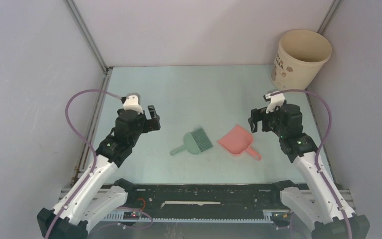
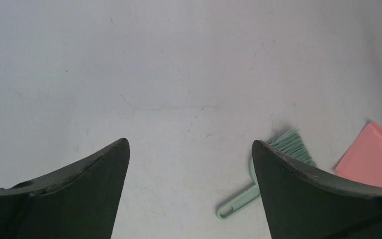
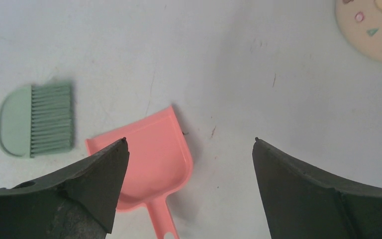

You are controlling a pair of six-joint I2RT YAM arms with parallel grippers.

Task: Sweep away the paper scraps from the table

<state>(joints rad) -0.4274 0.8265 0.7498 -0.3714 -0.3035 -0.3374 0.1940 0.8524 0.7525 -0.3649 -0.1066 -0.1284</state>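
Both sets of fingers — left gripper (image 1: 153, 119), right gripper (image 1: 254, 121) — gape wide, empty, above the desk (image 1: 189, 89); brush (image 1: 194, 141) and dustpan (image 1: 236, 141) lie between, no scraps visible.

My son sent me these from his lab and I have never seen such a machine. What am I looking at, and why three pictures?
These are two robot arms bolted at the near edge of a table. The wide picture is taken from above and behind them. The other two come from small cameras on each wrist, so the dark wedges at the bottom are that arm's own fingers.

The left claw and the right claw are both open and hold nothing.

On the pale green surface lie a green hand brush and, beside it, a pink dustpan. A cream bucket stands in the far right corner. The job is sweeping up paper scraps, but none show on the table in these pictures.
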